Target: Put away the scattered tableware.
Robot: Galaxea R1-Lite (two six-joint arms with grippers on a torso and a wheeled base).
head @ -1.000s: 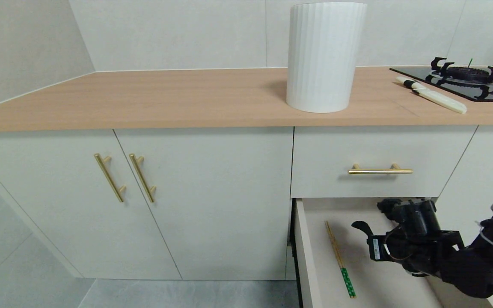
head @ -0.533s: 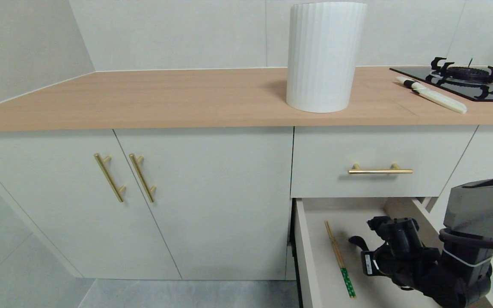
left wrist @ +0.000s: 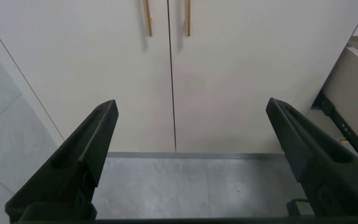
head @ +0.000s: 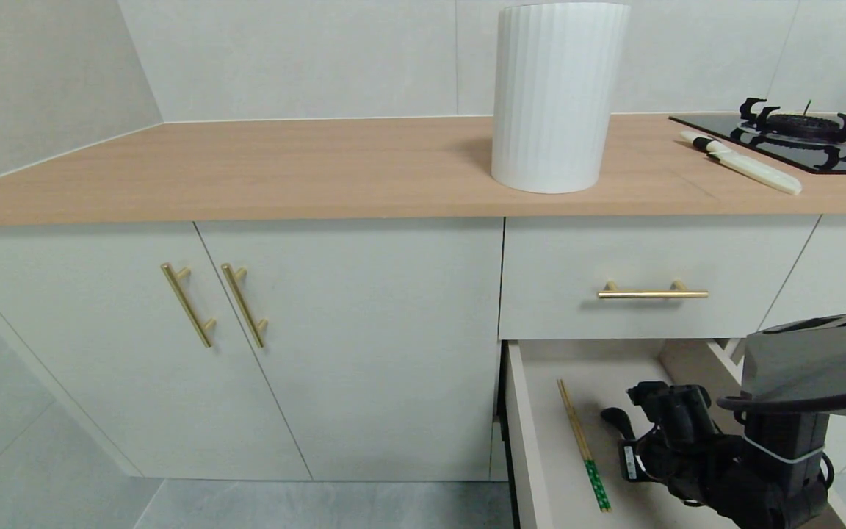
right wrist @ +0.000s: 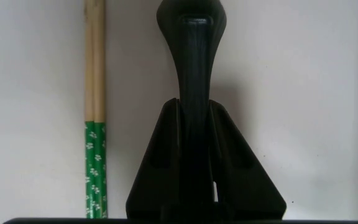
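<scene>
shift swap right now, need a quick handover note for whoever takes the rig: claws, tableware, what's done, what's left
Left claw: open, empty, low in front of the cabinet doors.
Right claw: shut on a black utensil, spoon-like, inside the open drawer; not released.
Chopsticks: lying in the drawer beside the utensil.
Knife: on the countertop by the stove.
Done: chopsticks stowed.
Left: release the utensil, probably fetch the knife, close the drawer.
</scene>
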